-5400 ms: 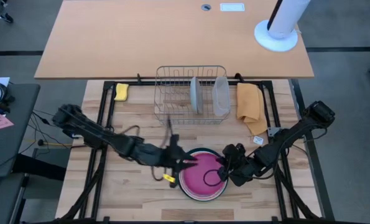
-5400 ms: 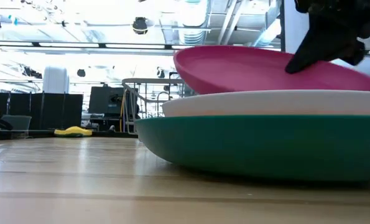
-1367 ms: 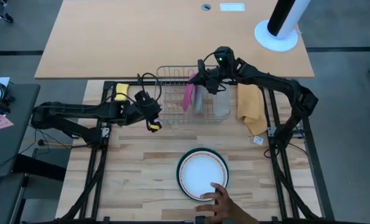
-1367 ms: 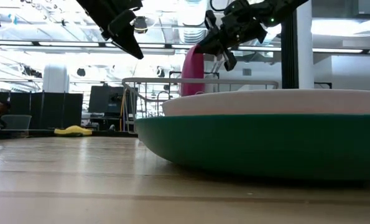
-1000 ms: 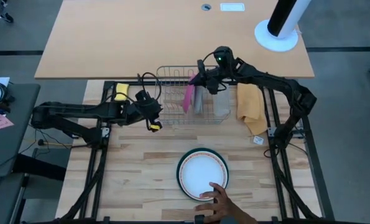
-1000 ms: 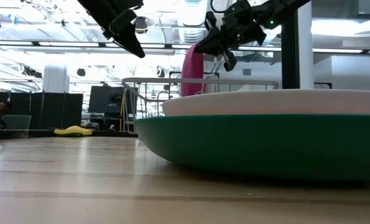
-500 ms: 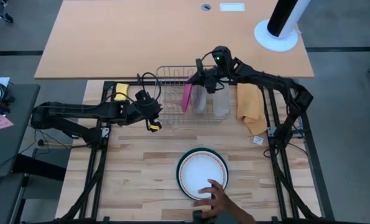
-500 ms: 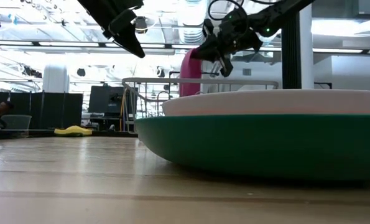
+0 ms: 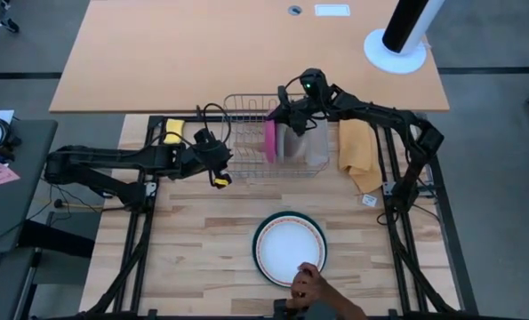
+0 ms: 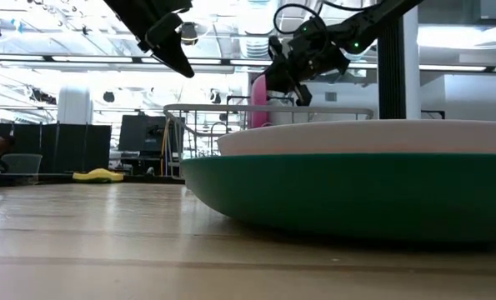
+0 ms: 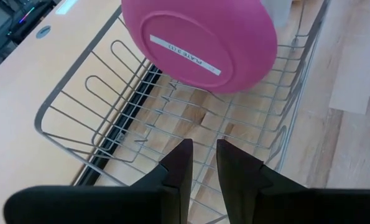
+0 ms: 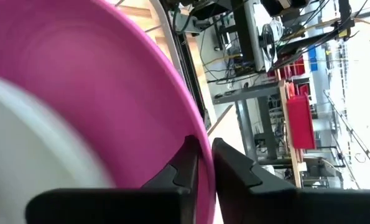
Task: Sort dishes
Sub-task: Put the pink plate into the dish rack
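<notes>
1. The right gripper [image 9: 284,118] pinches the rim of the pink plate [image 9: 269,140], which stands on edge in the wire rack [image 9: 237,160]. The right wrist view shows pink on the left, the room beyond on the right, and the two fingers closed on the rim.
2. A grey plate [image 9: 284,144] stands just beside the pink one; the right arm covers its top.
3. The left gripper [image 9: 218,167] hovers at the rack's left edge, fingers nearly together and holding nothing.
4. The white plate [image 9: 287,249] lies on the green plate [image 10: 348,192] near the table's front edge. Only the green rim shows from above.
5. A person's hand [image 9: 307,283] overlaps the white plate's front rim, cut off by the frame.
6. Bare table [image 9: 202,231] lies open between stack and rack.
</notes>
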